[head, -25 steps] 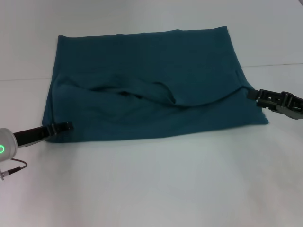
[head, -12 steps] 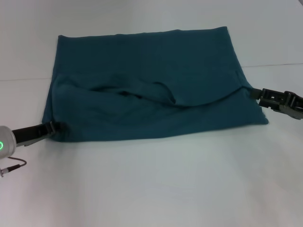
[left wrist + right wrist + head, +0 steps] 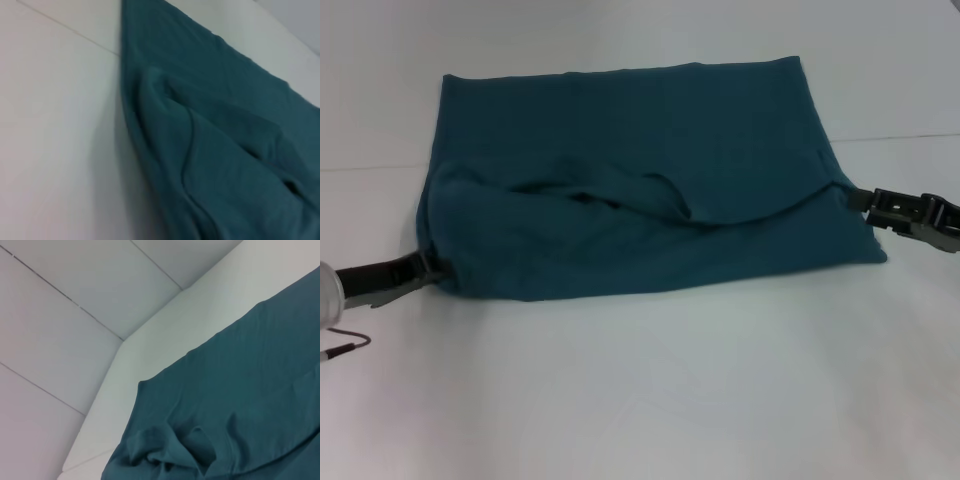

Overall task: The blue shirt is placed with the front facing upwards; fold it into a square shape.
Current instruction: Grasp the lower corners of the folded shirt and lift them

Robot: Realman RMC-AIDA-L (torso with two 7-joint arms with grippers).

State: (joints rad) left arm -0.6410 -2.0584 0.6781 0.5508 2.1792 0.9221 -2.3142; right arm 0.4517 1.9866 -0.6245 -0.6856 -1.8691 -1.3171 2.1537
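Shirt [image 3: 630,190] lies flat on the white counter [image 3: 650,400], already folded down to a wide teal rectangle, plain side up, with a loose ridge of cloth wrinkling across its middle. Your left gripper [image 3: 430,268] sits low at the near left corner, its tip right at the hem where the cloth bunches up a little; I can't tell whether its jaws are closed on fabric or not. Your right gripper [image 3: 872,202] is at the right edge, tip touching the hem there, and again I can't tell how its jaws stand. Both wrist views show only cloth and counter, no fingers.

My read: you're at the step of taking hold of two edges for another fold, since the shape is wider than it is deep, not yet square. Next you'd want a sure pinch through every layer on both sides, then an even lift so that middle ridge doesn't drag along.
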